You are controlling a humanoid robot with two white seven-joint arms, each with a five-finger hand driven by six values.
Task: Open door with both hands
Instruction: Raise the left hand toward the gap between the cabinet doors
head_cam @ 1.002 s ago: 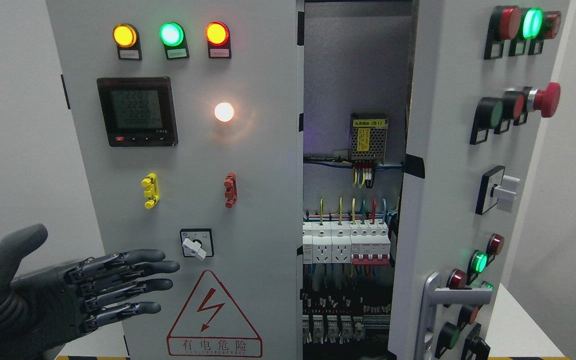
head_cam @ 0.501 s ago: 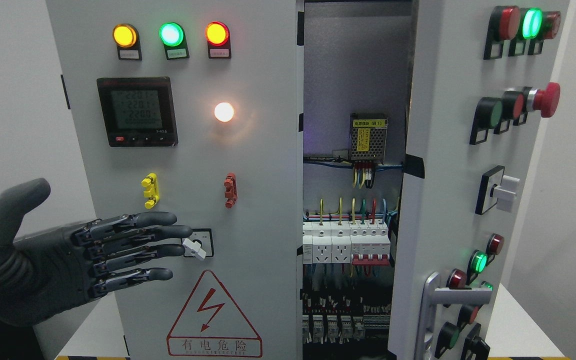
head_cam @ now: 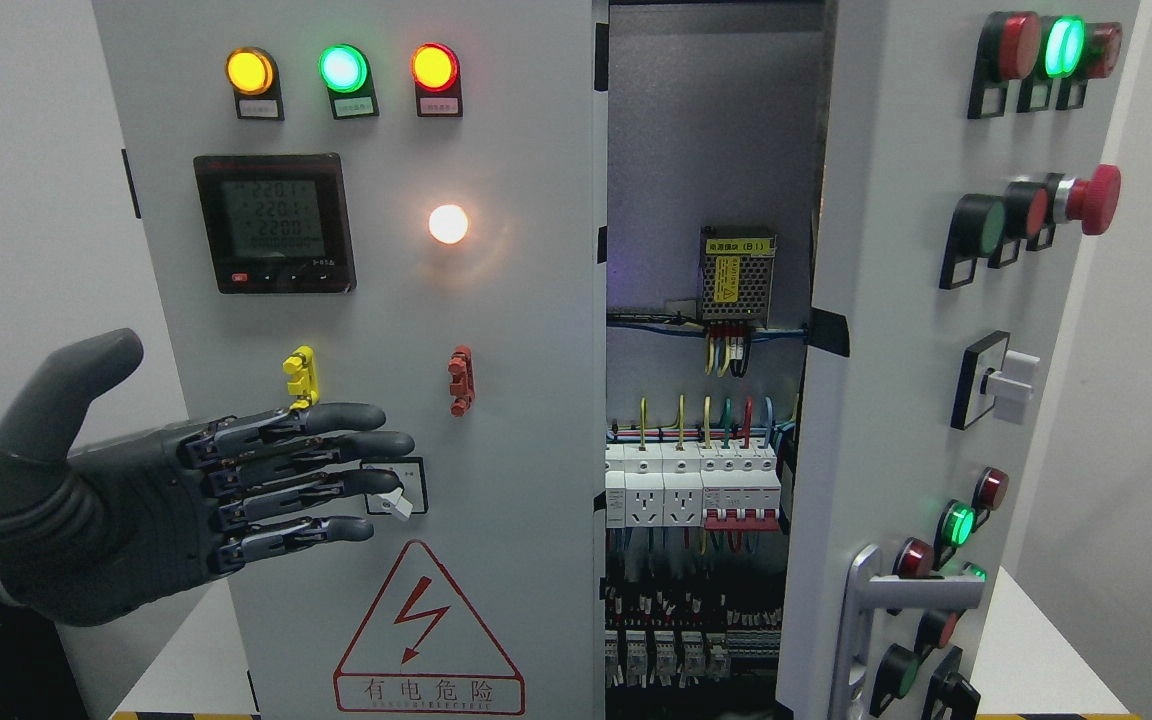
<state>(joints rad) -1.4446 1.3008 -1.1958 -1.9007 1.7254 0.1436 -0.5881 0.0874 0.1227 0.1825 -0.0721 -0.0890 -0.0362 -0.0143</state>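
Fingers (head_cam: pixel 336 470) of the left robot hand (head_cam: pixel 186 490) are stretched out flat and a little spread, thumb raised, holding nothing. The arm comes in from the lower left, and the fingertips hang in front of the left door (head_cam: pixel 376 300), overlapping the small rotary selector switch (head_cam: pixel 394 488) just above the red warning triangle (head_cam: pixel 426 630). Whether they touch the panel cannot be told from this angle. The right robot hand is not in view.

The left door looks shut or nearly so, its free edge running down the middle beside the dark opening. On it sit three lit indicator lamps (head_cam: pixel 341 68), a digital meter (head_cam: pixel 274 222), a glowing white lamp (head_cam: pixel 448 224) and two small clips, one yellow (head_cam: pixel 299 378) and one red (head_cam: pixel 460 378). Beyond the opening, breakers and wiring (head_cam: pixel 696 480) show inside the cabinet. The right door (head_cam: pixel 936 350) already stands swung outward, with its buttons, a red emergency stop (head_cam: pixel 1096 198) and a metal lever handle (head_cam: pixel 886 610) low down.

Both doors are rigid painted sheet metal — smooth, probably slippery to a flat palm, and likely fairly heavy with the fittings mounted on them. No handle shows on the left door, so the sound hold is its free vertical edge, fingers hooked behind it — well clear of the switch and lamps.
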